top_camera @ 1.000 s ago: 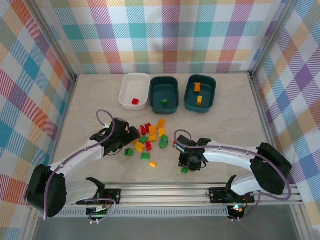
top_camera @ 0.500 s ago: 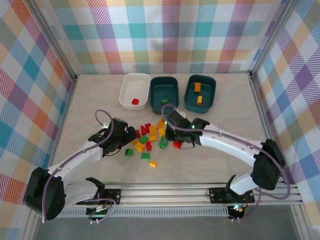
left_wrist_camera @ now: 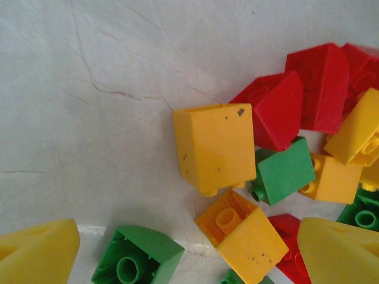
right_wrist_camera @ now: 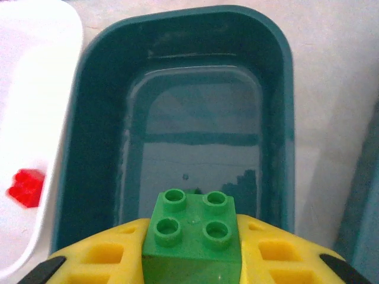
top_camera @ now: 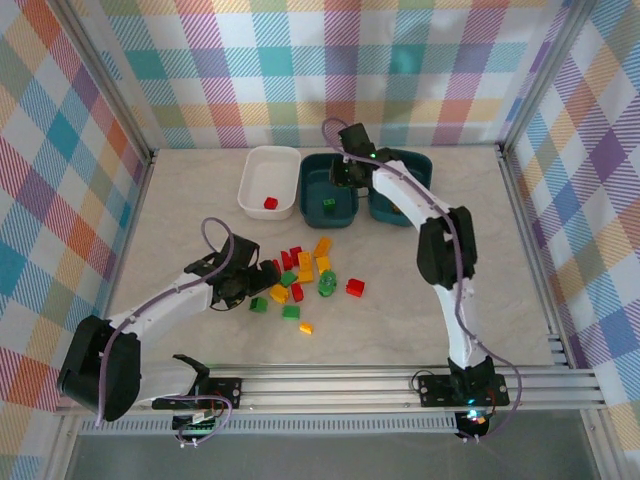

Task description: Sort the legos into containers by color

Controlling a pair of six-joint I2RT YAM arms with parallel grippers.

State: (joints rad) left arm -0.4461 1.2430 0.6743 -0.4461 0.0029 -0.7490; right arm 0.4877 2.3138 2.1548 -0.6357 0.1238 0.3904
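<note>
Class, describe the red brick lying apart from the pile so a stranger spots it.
On the pale table, find the brick pile before the three tubs. Right of it lies one red brick, the only red one clear of the rest.

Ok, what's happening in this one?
Two arms are sorting bricks by color. The right gripper holds a green brick over the middle teal tub, where another green piece lies. The left gripper hovers open over the loose pile on the table. The white tub holds one red brick.
</note>
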